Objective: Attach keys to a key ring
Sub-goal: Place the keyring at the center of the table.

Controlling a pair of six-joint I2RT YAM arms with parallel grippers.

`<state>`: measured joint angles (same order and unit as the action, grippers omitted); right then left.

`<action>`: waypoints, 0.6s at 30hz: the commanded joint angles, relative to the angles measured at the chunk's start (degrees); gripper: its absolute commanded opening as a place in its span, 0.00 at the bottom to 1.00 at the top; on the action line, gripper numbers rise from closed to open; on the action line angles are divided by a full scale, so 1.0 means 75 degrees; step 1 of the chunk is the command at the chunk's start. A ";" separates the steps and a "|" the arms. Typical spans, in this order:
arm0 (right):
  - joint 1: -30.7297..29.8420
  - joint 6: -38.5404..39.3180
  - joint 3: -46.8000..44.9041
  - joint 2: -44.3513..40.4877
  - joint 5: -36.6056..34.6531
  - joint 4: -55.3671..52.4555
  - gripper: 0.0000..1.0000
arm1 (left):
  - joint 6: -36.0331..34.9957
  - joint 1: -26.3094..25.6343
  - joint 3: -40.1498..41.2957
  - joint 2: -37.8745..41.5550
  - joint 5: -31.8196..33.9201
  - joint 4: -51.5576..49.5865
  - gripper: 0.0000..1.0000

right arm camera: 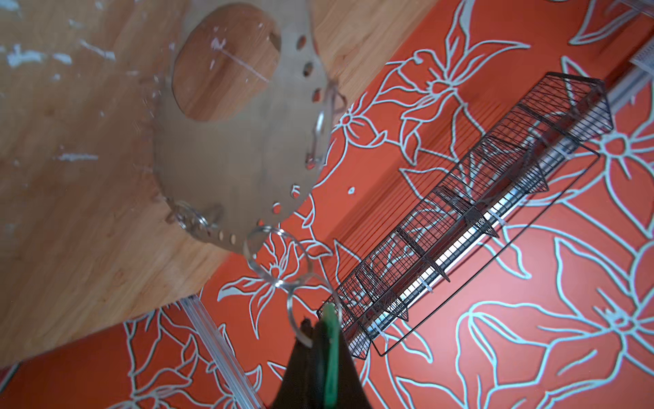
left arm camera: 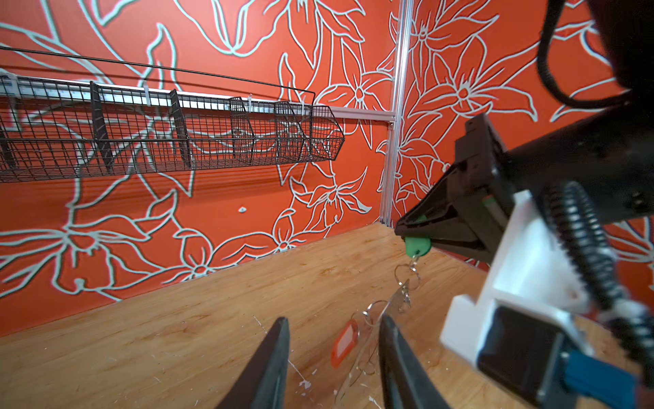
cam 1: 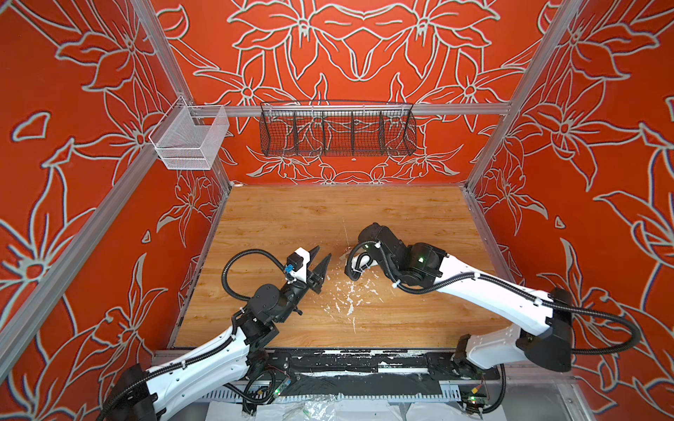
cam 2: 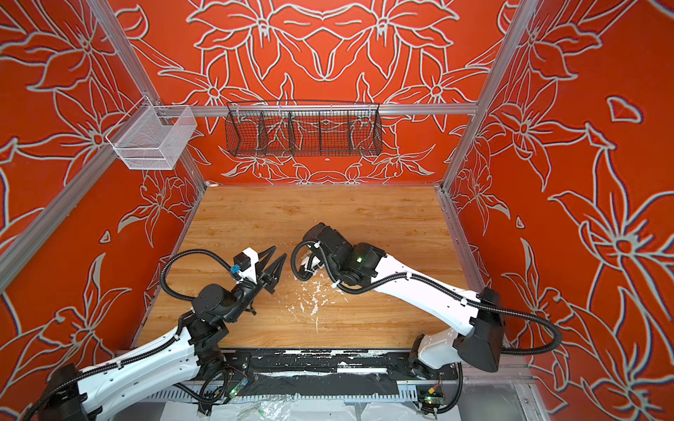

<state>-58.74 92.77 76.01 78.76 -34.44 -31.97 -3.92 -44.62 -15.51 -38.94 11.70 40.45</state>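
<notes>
Top views both show the desk [cam 1: 291, 218] inside red flowered walls, with a black wire basket [cam 1: 337, 133] on the back rail and a white mesh basket [cam 1: 188, 140] at the left corner. Both arms reach in from the near edge and meet near the desk's middle. The left end effector [cam 1: 323, 252] points toward the right arm's wrist, its jaws partly apart with nothing between them. The right end effector [left arm camera: 407, 232] is mostly hidden under its own wrist in both top views. The left wrist view shows its jaws closed narrow on the green key [left arm camera: 417, 246], gripped by the tag. White paint flecks [cam 1: 350, 295] dot the desk between the arms.

The key ring [right arm camera: 230, 159], a flat grey oval with holes along its rim, hangs from the right end effector over the desk's middle. Two linked split rings [right arm camera: 276, 258] join it to the green key. In the left wrist view it appears edge-on, just beside one left fingertip [left arm camera: 387, 329], and contact cannot be told. The orange key [left arm camera: 345, 341] sits low beside the key ring, between the left fingers in that view. Whether it rests on the desk is unclear.
</notes>
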 commanded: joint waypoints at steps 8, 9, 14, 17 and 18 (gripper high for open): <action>-0.0171 -0.2494 -0.1421 -0.2078 0.3863 0.1055 0.00 | 0.0113 0.0040 0.0191 0.0270 0.0197 0.0331 0.43; -0.0165 -0.2599 -0.1590 -0.2093 0.4021 0.1259 0.00 | 0.0124 0.0043 0.0186 0.0269 0.0186 0.0326 0.43; -0.0021 -0.3182 -0.1464 -0.1419 0.3414 0.1390 0.00 | 0.0148 0.0042 0.0208 0.0369 0.0184 0.0279 0.43; 0.0388 -0.3546 -0.1409 -0.0996 0.3229 0.2028 0.00 | 0.0140 0.0043 0.0238 0.0416 0.0191 0.0291 0.43; 0.0553 -0.3699 -0.1352 -0.0860 0.3299 0.2212 0.00 | 0.0137 0.0042 0.0239 0.0422 0.0209 0.0291 0.43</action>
<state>-57.10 70.37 65.01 71.18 -9.80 -22.11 -3.33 -44.62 -14.22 -36.47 12.82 40.84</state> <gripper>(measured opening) 0.077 0.429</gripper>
